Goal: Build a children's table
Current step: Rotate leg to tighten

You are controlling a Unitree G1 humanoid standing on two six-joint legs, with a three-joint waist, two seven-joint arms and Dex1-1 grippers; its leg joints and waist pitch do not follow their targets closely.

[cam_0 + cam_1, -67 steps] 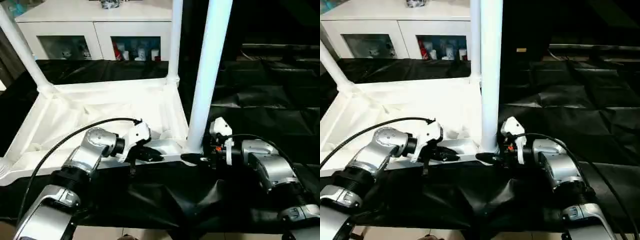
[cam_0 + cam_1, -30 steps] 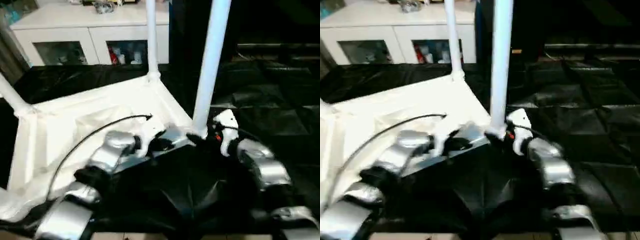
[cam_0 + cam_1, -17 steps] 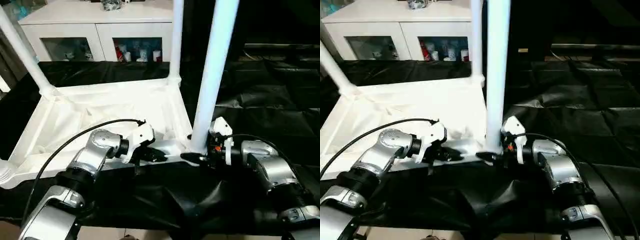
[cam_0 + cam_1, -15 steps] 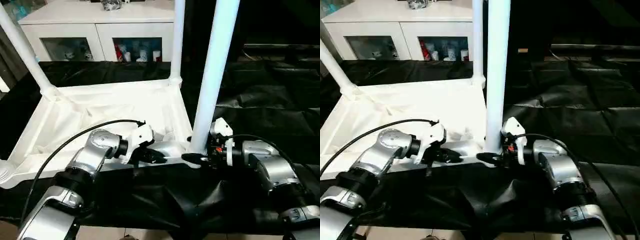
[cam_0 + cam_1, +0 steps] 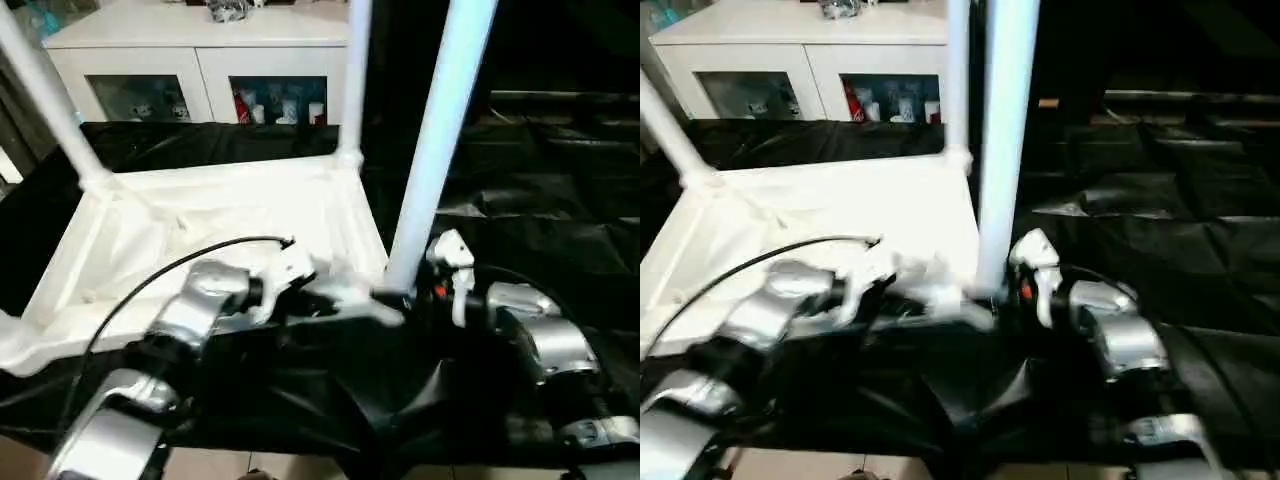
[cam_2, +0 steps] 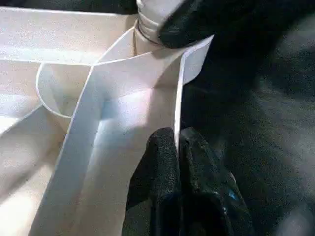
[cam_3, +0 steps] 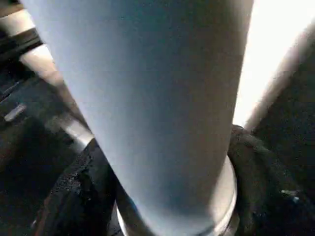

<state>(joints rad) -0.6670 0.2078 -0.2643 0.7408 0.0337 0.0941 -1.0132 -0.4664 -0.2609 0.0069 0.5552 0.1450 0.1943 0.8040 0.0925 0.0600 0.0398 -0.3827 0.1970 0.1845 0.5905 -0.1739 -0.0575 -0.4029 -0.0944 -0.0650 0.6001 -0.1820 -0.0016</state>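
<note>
The children's table lies upside down on black cloth, its white tabletop (image 5: 200, 210) ribbed side up. Four white legs stand in corner sockets: the far left leg (image 5: 45, 100), the far right leg, the near left leg and the near right leg (image 5: 435, 150). My left gripper (image 6: 177, 142) is shut on the tabletop's thin near rim (image 6: 179, 88), close to the near right corner. My right gripper (image 5: 400, 295) reaches in from the right at the base of the near right leg. Its black fingers (image 7: 78, 191) sit on either side of the leg's flared end (image 7: 167, 147), pressed against it.
A white cabinet (image 5: 200, 60) with glass-fronted shelves stands behind the tabletop. Crumpled black cloth (image 5: 540, 200) covers the surface to the right and in front. My left arm's black cable (image 5: 180, 262) arcs over the tabletop.
The view has shaken and shifted a little. The near right leg leans slightly more to the right. Both grippers stay at the near right corner.
</note>
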